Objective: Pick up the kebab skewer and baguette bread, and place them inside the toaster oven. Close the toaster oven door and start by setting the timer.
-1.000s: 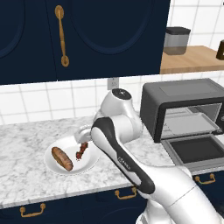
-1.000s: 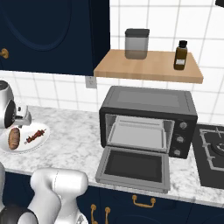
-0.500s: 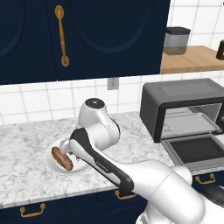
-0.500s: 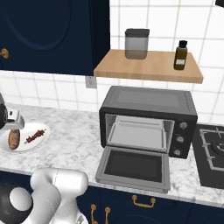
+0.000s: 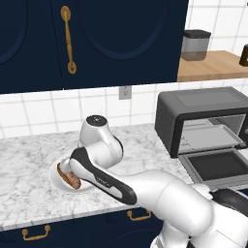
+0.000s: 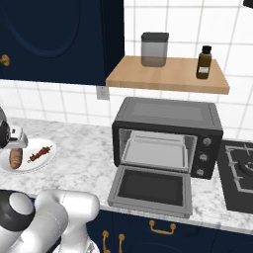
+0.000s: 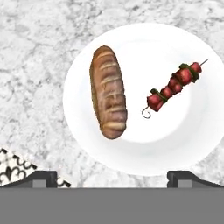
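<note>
You see the kebab skewer [image 7: 173, 89] and the baguette bread [image 7: 108, 92] lying side by side, apart, on a white plate [image 7: 87, 144] near the left end of the marble tabletop [image 6: 84, 168]. The gripper [image 7: 112, 175] hangs over the plate, its jaws spread wide with nothing between them. Well to the right along the tabletop stands the toaster oven [image 6: 165, 136], against the tiled wall, its door [image 6: 150, 190] dropped flat open toward the front edge. Above it a wooden shelf [image 6: 168, 76] carries a grey canister [image 6: 154, 48] and a dark bottle [image 6: 203, 62].
</note>
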{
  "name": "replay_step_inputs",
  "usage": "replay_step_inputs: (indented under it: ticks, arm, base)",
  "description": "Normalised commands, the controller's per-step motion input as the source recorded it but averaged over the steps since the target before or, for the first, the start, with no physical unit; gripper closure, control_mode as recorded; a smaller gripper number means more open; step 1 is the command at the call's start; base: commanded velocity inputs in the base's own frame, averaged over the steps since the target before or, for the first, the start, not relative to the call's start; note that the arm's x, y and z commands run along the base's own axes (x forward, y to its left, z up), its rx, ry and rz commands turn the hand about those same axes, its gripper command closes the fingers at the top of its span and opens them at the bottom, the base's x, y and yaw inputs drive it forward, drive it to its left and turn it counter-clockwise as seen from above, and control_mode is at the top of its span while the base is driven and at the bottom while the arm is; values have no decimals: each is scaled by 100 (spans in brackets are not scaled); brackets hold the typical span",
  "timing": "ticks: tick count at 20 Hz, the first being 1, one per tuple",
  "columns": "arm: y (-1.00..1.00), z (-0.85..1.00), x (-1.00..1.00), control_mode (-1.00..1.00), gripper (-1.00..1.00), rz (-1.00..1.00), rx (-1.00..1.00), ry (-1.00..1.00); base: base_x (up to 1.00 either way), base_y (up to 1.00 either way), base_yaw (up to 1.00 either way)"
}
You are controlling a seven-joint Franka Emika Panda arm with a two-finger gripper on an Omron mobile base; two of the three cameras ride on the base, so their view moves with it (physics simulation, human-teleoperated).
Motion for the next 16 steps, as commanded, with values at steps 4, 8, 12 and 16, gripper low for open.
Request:
replay_step_inputs:
  ticks: [4, 8, 12, 16]
  arm:
    - [6, -21, 54, -100, -100, 0, 0, 10]
    - [26, -26, 36, -100, -100, 0, 0, 10]
    - [34, -39, 28, -100, -100, 0, -1, 4]
    - [23, -35, 18, -100, -100, 0, 0, 0]
  base:
    - [0, 0, 0]
    - [0, 0, 0]
    - [0, 0, 0]
    - [0, 0, 0]
